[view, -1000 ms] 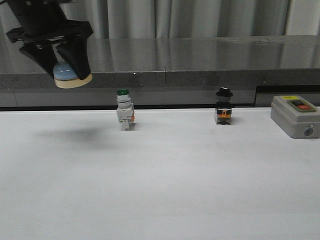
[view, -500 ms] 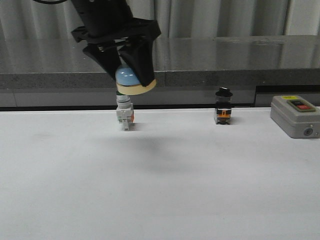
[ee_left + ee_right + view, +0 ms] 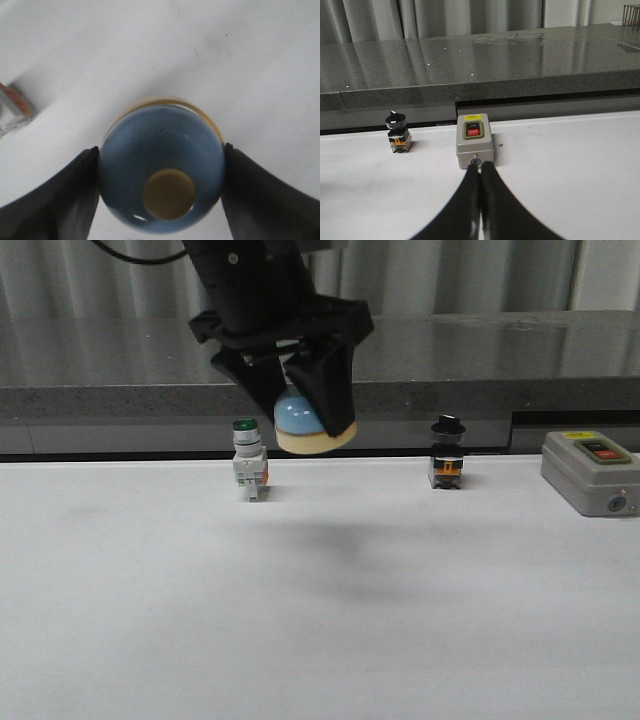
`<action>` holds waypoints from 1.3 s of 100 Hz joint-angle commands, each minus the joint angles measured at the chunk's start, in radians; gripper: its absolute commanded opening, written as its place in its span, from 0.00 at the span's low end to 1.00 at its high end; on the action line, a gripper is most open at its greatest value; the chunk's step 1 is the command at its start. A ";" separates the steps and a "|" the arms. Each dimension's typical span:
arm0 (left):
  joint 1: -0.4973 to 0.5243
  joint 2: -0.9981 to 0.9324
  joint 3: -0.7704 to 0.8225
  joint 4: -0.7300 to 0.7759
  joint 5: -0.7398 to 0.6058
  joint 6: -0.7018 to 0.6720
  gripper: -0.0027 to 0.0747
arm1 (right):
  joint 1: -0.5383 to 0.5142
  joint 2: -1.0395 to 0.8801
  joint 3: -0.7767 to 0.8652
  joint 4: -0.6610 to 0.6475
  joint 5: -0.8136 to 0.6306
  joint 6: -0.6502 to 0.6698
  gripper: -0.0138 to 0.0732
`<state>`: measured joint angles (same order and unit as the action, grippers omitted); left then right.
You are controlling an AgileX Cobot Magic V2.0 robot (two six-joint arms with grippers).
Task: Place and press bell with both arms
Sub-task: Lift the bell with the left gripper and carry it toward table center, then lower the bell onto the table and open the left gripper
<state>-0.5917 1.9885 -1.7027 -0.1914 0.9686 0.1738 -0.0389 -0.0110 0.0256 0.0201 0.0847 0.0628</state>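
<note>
Bench (image 3: 320,620): white, bare at 6 o'clock below my load.
Left gripper (image 3: 300,410): clamps bell (image 3: 308,423) aloft, for placing.
Right gripper (image 3: 480,200): closed, empty.

The black left arm's two-finger gripper (image 3: 303,415) is held above the table, its fingers (image 3: 55,200) clamped against a small light-blue dome-shaped bell (image 3: 304,423). The black right gripper (image 3: 480,172) is seen pressed closed.

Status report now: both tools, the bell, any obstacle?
Left tool shut on light-blue dome bell, airborne. Right tool shut, empty. Green-capped white switch nearby.
</note>
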 commanded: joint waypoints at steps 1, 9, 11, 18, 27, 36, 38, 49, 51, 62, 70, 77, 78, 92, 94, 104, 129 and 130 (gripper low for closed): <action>-0.009 -0.012 -0.028 -0.040 -0.034 -0.002 0.37 | -0.004 -0.017 -0.014 -0.008 -0.074 -0.003 0.09; -0.009 0.025 -0.028 -0.040 -0.031 -0.002 0.37 | -0.004 -0.017 -0.014 -0.008 -0.074 -0.003 0.09; -0.009 0.032 -0.028 -0.040 -0.031 -0.002 0.37 | -0.004 -0.017 -0.014 -0.008 -0.074 -0.003 0.09; -0.009 0.061 -0.028 -0.040 -0.029 -0.002 0.37 | -0.004 -0.017 -0.014 -0.008 -0.074 -0.003 0.09; -0.009 0.091 -0.028 -0.040 -0.027 -0.002 0.37 | -0.004 -0.017 -0.014 -0.008 -0.074 -0.003 0.09; -0.009 0.109 -0.028 -0.042 -0.013 -0.002 0.38 | -0.004 -0.017 -0.014 -0.008 -0.074 -0.003 0.09; -0.009 0.111 -0.028 -0.045 -0.006 -0.002 0.38 | -0.004 -0.017 -0.014 -0.008 -0.074 -0.003 0.09; -0.009 0.115 -0.028 -0.045 0.008 0.000 0.45 | -0.004 -0.017 -0.014 -0.008 -0.074 -0.003 0.09; -0.009 0.115 -0.028 -0.045 0.008 0.000 0.48 | -0.004 -0.017 -0.014 -0.008 -0.074 -0.003 0.09; -0.009 0.115 -0.028 -0.045 0.010 0.000 0.64 | -0.004 -0.017 -0.014 -0.008 -0.074 -0.003 0.09; -0.009 0.115 -0.028 -0.045 0.012 0.000 0.71 | -0.004 -0.017 -0.014 -0.008 -0.074 -0.003 0.09; -0.009 0.115 -0.028 -0.045 0.017 0.000 0.71 | -0.004 -0.017 -0.014 -0.008 -0.074 -0.003 0.09; -0.009 0.115 -0.028 -0.045 0.019 0.000 0.71 | -0.004 -0.017 -0.014 -0.008 -0.074 -0.003 0.09; -0.009 0.115 -0.031 -0.045 0.024 0.000 0.71 | -0.004 -0.017 -0.014 -0.008 -0.074 -0.003 0.09; -0.009 0.115 -0.033 -0.045 0.028 0.000 0.71 | -0.004 -0.017 -0.014 -0.008 -0.074 -0.003 0.09; -0.007 0.115 -0.057 -0.045 0.052 0.000 0.71 | -0.004 -0.017 -0.014 -0.008 -0.074 -0.003 0.09; -0.007 0.056 -0.081 -0.045 0.018 -0.010 0.56 | -0.004 -0.017 -0.014 -0.008 -0.074 -0.003 0.09; -0.007 0.053 -0.081 -0.045 0.017 -0.010 0.56 | -0.004 -0.017 -0.014 -0.008 -0.074 -0.003 0.09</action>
<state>-0.5922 2.1376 -1.7525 -0.2137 1.0138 0.1738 -0.0389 -0.0110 0.0256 0.0201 0.0847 0.0628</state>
